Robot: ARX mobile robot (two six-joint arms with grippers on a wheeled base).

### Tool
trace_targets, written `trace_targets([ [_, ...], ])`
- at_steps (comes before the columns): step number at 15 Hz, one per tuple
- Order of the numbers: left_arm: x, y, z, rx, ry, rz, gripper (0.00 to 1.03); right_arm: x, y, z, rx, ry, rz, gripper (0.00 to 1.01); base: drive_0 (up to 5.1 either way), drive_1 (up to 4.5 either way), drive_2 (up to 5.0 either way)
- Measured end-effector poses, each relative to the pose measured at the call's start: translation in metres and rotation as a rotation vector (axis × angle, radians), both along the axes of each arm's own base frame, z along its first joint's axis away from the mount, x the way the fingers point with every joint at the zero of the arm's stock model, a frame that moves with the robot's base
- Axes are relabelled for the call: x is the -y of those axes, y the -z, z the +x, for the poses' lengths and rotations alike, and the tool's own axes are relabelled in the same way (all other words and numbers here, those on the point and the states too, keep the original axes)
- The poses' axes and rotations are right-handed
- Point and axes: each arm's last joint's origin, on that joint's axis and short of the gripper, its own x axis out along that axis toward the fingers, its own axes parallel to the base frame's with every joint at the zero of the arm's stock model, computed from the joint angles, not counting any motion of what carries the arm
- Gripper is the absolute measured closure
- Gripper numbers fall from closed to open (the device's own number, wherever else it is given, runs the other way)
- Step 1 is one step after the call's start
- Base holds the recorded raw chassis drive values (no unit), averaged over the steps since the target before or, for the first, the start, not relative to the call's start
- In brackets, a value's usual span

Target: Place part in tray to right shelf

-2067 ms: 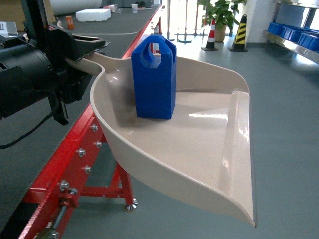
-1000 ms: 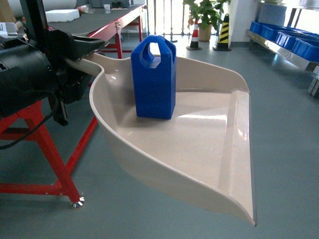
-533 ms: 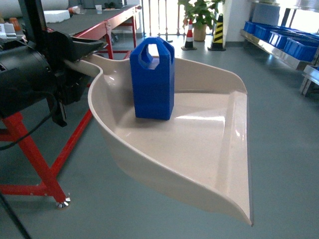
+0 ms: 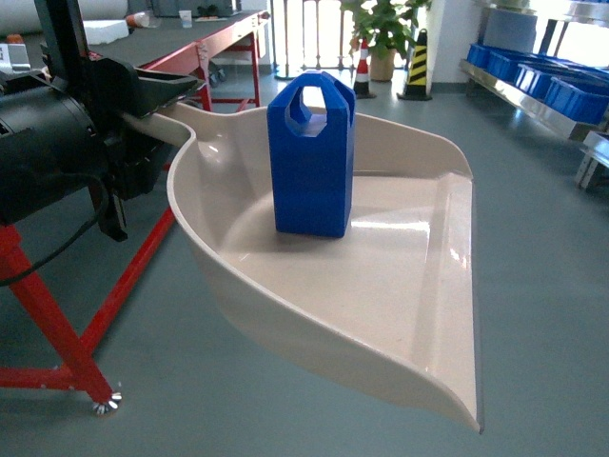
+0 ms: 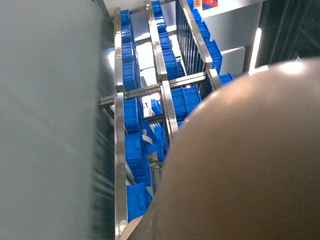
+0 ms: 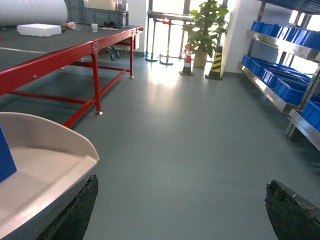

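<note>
Meanwhile, the blue part has slid within the scoop tray: half a second ago it stood nearer the left wall, and now it sits closer to the middle of the floor, turned slightly but upright. The background has swung as well; the red-framed surface has drifted left, and more of the steel rack with blue crates shows at the right edge. That suggests the base is turning toward the shelf, and the shift of the part hints that turning loosens its footing.

The left tool is clamped on the tray's handle, holding the scoop out over bare floor. The right tool hangs spread, nothing between its dark fingers, just beside the tray's front lip in the right wrist view.

The flat front lip has no raised wall, so a further slide that way could tip the part off. The grey floor ahead lies open as far as the rack, with the traffic cones and potted plant close together at the back.
</note>
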Motion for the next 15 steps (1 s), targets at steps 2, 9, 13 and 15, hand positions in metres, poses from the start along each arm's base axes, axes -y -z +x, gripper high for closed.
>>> trace_targets([
  [2, 0.0, -0.0003, 0.0, 0.002, 0.001, 0.0, 0.9, 0.0, -0.0003, -0.0001, 0.003, 0.0, 0.0, 0.03, 0.1, 4.07, -4.0],
  [9, 0.0003, 0.0004, 0.0001, -0.004, 0.001, 0.001, 0.9, -0.0001, 0.0005, 0.0006, -0.003, 0.0, 0.0, 0.03, 0.1, 4.1, -3.9],
  [13, 0.0001, 0.0004, 0.0, 0.001, -0.002, 0.0, 0.9, -0.0001, 0.0, 0.0006, 0.0, 0.0, 0.0, 0.03, 0.0, 4.04, -4.0],
  [15, 0.0003, 0.0005, 0.0, -0.001, 0.001, 0.0, 0.9, 0.0, -0.0001, 0.0003, 0.002, 0.0, 0.0, 0.03, 0.0, 3.97, -4.1],
])
